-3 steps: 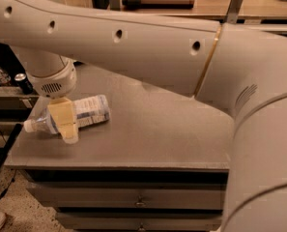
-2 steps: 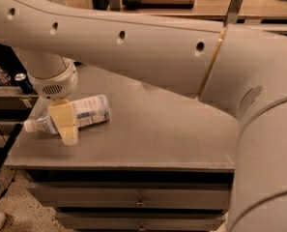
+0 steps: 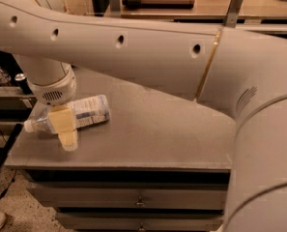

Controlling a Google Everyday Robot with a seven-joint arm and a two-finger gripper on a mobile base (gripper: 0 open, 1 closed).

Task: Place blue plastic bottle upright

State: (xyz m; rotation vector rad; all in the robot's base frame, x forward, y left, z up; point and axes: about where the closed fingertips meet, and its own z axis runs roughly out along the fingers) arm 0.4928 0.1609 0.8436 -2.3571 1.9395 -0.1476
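The blue plastic bottle (image 3: 87, 110) lies on its side on the grey cabinet top (image 3: 148, 134), near the left front corner. It is clear and pale blue, with a white-and-blue label, and its white cap (image 3: 29, 125) points left. My gripper (image 3: 67, 138) hangs from the big white arm (image 3: 133, 52) and comes straight down over the bottle's neck end. Its cream-coloured tip covers the part of the bottle between cap and label. The bottle rests on the surface.
A tiny water bottle (image 3: 2, 75) and a dark can (image 3: 22, 82) stand far off at the left. Drawers (image 3: 138, 197) run under the cabinet top. The arm's thick white body (image 3: 264, 144) fills the right side. A black pole (image 3: 3, 153) leans by the left front corner.
The arm and gripper have sunk slightly over the bottle. The bottle lies in the same place, still on its side.
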